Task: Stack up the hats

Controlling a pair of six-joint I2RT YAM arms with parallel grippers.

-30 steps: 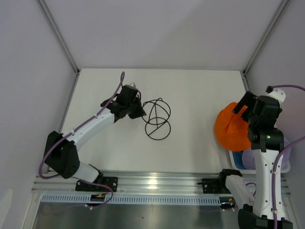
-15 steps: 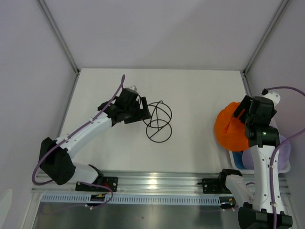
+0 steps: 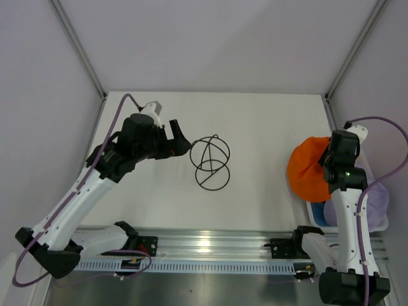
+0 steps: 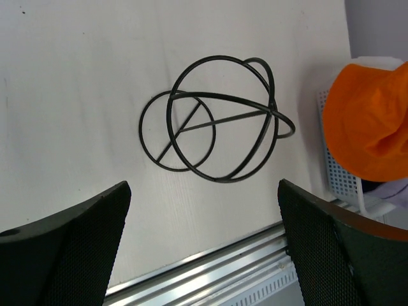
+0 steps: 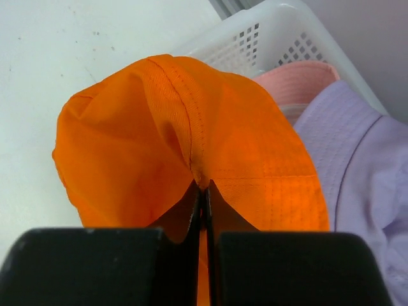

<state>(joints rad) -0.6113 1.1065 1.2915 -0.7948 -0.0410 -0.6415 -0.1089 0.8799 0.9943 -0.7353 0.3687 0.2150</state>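
Since a sec ago my R claw [image 5: 203,191] snapped shut, pinching the orange hat [image 5: 159,127]. It lies over the white basket [image 5: 255,38] edge, next to the pink hat [image 5: 299,86] & purple hat [image 5: 357,159]. L claw [image 4: 203,185] opened wide and pulled back from the wire stand [image 4: 223,120].

left gripper [image 4: 201,207] opened, right gripper [image 5: 203,192] pinched hat [image 5: 124,137]

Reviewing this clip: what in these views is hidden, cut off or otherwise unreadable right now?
Pink hat: right wrist view shows only a strip; orange hat and purple hat cover the rest.
Basket contents underneath: hidden by those hats in every view.
Right gripper jaws: in the top view, hidden under the arm's own wrist.
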